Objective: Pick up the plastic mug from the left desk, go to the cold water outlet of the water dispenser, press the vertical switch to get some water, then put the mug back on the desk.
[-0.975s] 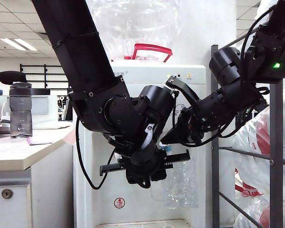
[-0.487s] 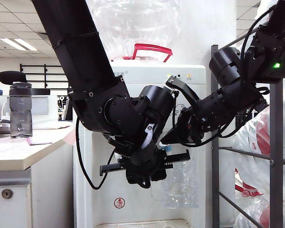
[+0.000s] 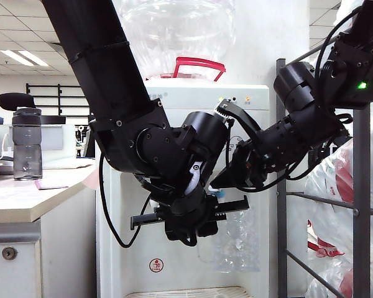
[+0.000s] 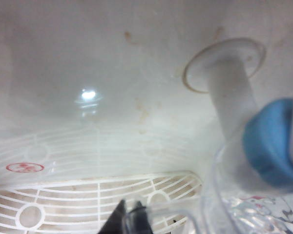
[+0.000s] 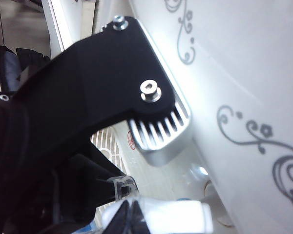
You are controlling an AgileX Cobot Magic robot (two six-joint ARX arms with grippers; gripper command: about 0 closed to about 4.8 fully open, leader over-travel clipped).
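Plastic mug (image 4: 244, 209) cropped under cold water outlet (image 4: 269, 141), left hand (image 4: 129, 219) clamped, right hand (image 5: 127, 209) blurred

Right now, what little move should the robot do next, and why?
Probably the right gripper should press the vertical switch, which sits right beside its tips. The left gripper, shut on the plastic mug, holds the mug's rim up at the blue-banded cold water outlet. I can't see any water running yet.

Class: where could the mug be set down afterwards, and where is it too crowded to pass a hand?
Free: the left desk top, between the bottle and its front edge. Crowded: the water dispenser alcove, filled by the left pincer, right pincer and plastic mug.
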